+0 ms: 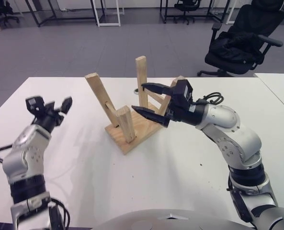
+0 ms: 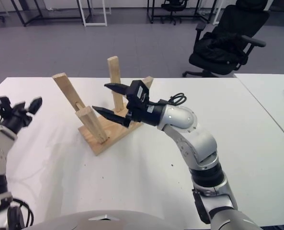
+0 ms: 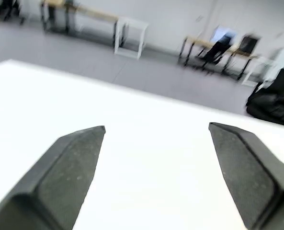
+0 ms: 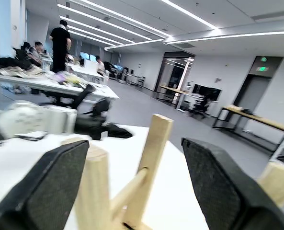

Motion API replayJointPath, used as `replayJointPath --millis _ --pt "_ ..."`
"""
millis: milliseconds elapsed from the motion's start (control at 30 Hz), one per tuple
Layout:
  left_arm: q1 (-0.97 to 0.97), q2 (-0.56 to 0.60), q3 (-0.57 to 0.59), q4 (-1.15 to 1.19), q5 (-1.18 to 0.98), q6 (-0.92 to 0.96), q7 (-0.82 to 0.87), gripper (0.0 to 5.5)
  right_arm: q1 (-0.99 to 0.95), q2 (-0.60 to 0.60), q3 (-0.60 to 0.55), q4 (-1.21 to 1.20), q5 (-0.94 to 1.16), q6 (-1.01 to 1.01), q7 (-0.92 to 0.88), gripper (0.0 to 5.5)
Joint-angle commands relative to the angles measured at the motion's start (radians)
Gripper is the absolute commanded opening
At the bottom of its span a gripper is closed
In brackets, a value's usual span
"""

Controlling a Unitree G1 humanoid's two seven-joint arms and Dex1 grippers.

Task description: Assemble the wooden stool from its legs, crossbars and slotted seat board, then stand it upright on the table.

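An open office lies behind the white bench point(image 1: 180, 163). Near the bench's middle the stool point(image 1: 126, 123) rests upside down, seat point(image 1: 144, 128) flat and legs up. The right claw point(image 1: 138, 98), spread, frames a far leg point(image 1: 142, 72) and crossbar point(image 4: 128, 190); whether it touches them is unclear. The left claw point(image 1: 53, 106), also spread, hovers near the left edge. Righting the stool likely needs a square, firm grip on that leg and a slow tilt.

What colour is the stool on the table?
The stool is a pale, light-brown bare wood colour. It shows best in the left eye view.
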Motion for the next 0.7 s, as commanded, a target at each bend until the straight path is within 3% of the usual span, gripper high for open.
replayJointPath --millis 33,100,133,233,333,433,567,700 --pt "0.27 0.104 -0.214 -0.056 0.239 -0.085 -0.074 3.99 -0.145 -0.118 -0.36 0.045 0.097 0.045 -0.111 3.61" --pt "0.288 0.105 -0.29 -0.079 0.279 -0.074 -0.091 3.99 -0.122 -0.192 -0.3 0.342 -0.114 -0.047 -0.165 3.61" --pt "0.261 0.102 -0.327 -0.064 0.303 -0.07 -0.092 3.99 -0.116 -0.173 -0.24 0.523 -0.192 -0.109 -0.182 3.61" --pt "0.188 0.101 -0.436 0.024 0.399 -0.084 -0.087 3.99 -0.194 -0.038 -0.078 1.02 -0.345 -0.33 -0.158 3.61" --pt "0.114 0.1 -0.53 0.098 0.453 -0.097 -0.108 3.99 -0.257 0.075 -0.033 1.301 -0.355 -0.51 -0.011 3.61" --pt "0.013 0.041 -0.587 0.181 0.45 -0.112 -0.143 3.99 -0.206 0.08 -0.032 1.302 -0.305 -0.606 0.181 3.61" --pt "-0.152 -0.05 -0.575 0.351 0.415 -0.184 -0.185 3.99 -0.021 0.023 -0.063 0.989 -0.186 -0.567 0.365 3.61" --pt "-0.07 0.019 -0.505 0.319 0.422 -0.241 -0.185 3.99 0.137 -0.051 -0.086 0.848 -0.316 -0.566 0.189 3.61"
